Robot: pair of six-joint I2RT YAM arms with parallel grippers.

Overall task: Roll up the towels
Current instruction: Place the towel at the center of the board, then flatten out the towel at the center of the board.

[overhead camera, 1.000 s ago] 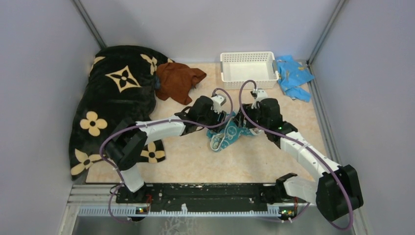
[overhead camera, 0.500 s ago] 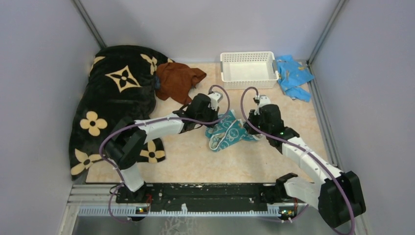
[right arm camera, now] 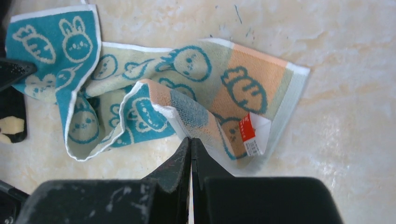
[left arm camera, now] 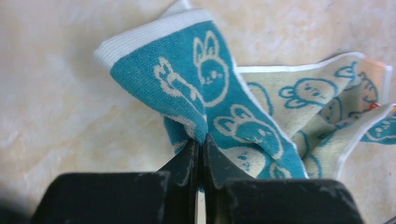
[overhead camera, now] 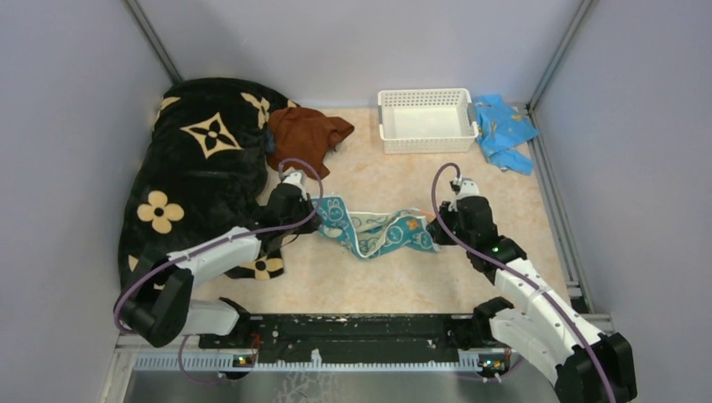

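from above, the teal-and-white towel (overhead camera: 369, 231) lies stretched across the table (overhead camera: 378, 285) between the left gripper (overhead camera: 309, 220) and the right gripper (overhead camera: 437, 228). only the wrist views show both finger pairs pinched together on its edges; both wrist views show a red tag (right arm camera: 247, 129).

Top view: fixed high above and behind the arm bases (overhead camera: 336, 332), looking down and away over the whole bench (overhead camera: 378, 281) to the far wall.
Left wrist view: very near the bench, looking past the left fingers (left arm camera: 184, 161) at the teal-and-white towel (left arm camera: 210, 93).
Right wrist view: equally near, looking past the right fingers (right arm camera: 175, 165) at the towel's right end.
Shared: all three views show that towel.
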